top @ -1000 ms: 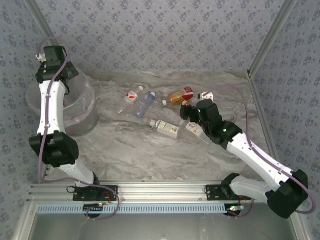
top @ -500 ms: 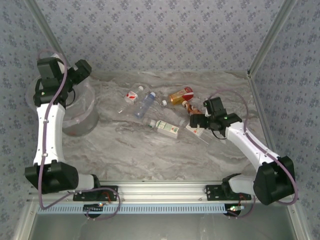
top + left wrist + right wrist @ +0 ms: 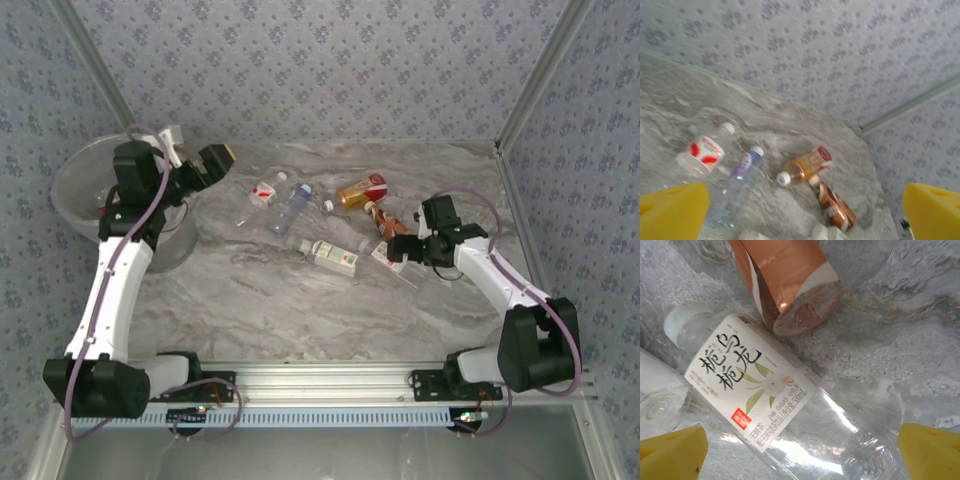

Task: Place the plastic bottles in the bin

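While the left gripper (image 3: 221, 158) hangs empty, spread apart, near the bin (image 3: 68, 186), the right gripper (image 3: 800, 447) sits spread wide around a white-label bottle (image 3: 747, 390) on the table (image 3: 920, 340); next it should squeeze.

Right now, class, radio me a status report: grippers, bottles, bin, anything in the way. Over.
Left gripper open, near the bin. Right gripper open over the white-label bottle, not gripping. Other bottles lie loose on the table. Brown bottle close beside the target.

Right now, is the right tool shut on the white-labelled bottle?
No, the right tool is wide open, and the white-labelled bottle lies between its spread jaws.
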